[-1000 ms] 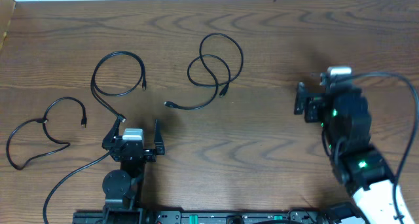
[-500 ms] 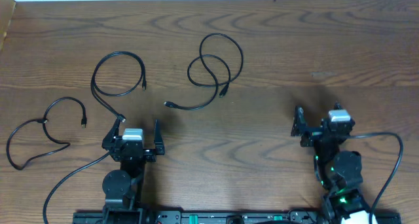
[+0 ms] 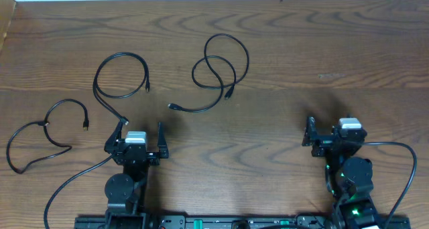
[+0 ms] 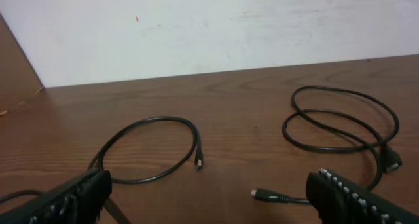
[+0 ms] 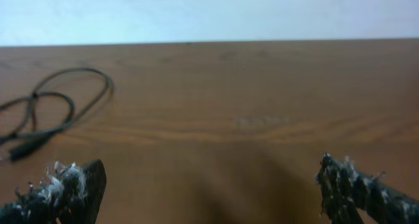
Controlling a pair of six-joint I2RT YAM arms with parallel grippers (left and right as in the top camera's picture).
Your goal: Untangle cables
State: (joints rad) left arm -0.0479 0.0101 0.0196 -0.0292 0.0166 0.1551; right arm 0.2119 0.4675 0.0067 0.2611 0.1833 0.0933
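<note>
Judging from how things lie, we take the separating as mostly done. The three cables rest apart on the table [image 3: 301, 48], none touching another. The far-left cable [image 3: 68, 100] is a loose open curve, and the middle cable [image 3: 121, 53] is a single ring with its tail running toward the left arm. The centre cable [image 3: 247, 58] crosses over itself in two overlapping loops.

Both arms sit low at the near edge. The left gripper [image 3: 141, 124] has its jaws spread wide and holds nothing. The right gripper [image 3: 334, 127] is equally wide and empty, well apart from every cord.

If we want a cleaner finish, the centre cable is the one we work on. We think its free plug [image 3: 171, 106], lying nearest the left gripper, is the best handle. We pinch just behind the plug rather than on it, so the thin cord does not slip out. We draw it low along the wood and away from the loops, letting them open instead of cinching tight. We also keep our path clear of the middle cable's tail, which lies just beside the left gripper's outer finger and could be dragged along.
</note>
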